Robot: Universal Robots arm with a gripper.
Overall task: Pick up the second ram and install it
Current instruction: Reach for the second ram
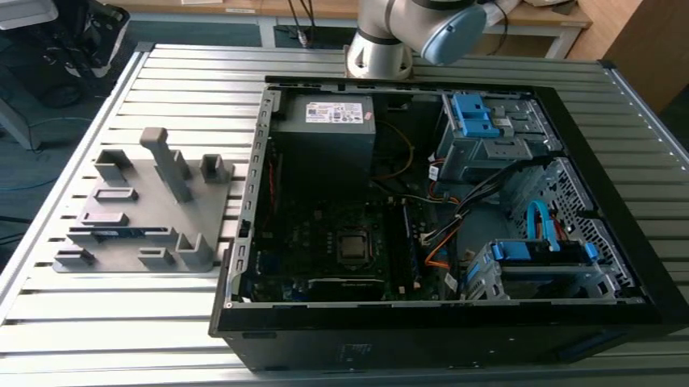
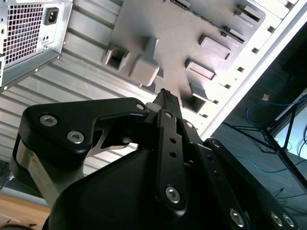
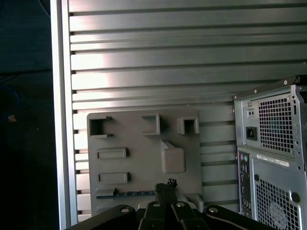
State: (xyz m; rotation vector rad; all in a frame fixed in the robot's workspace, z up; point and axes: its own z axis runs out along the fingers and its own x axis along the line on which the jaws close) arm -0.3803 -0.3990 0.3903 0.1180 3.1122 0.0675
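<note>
Gripper (image 3: pixel 165 184): the fingers are pressed together at the tips in both wrist views with nothing between them (you are carrying no part). It hangs over the grey fixture plate (image 3: pixel 144 139) and touches nothing.

Memory stick (image 3: pixel 128 194): a blue-green strip standing on edge in a long slot of the fixture plate. In the first wrist view your fingertips appear just past the end of the stick that is nearer the computer case (image 3: pixel 273 143).

View notes:
- The exterior view gives you the case's open inside with the boards and cables. The plate lies just beside it, to the exterior view's left. Both rest on the slatted metal table (image 1: pixel 108 322), and the arm (image 1: pixel 377 40) stands at the far edge.
- The first wrist view gives you the case's rear panel (vent grilles, power socket).
- The second wrist view gives you the gripper's black linkage close up, with the plate's blocks and pockets beyond it.
</note>
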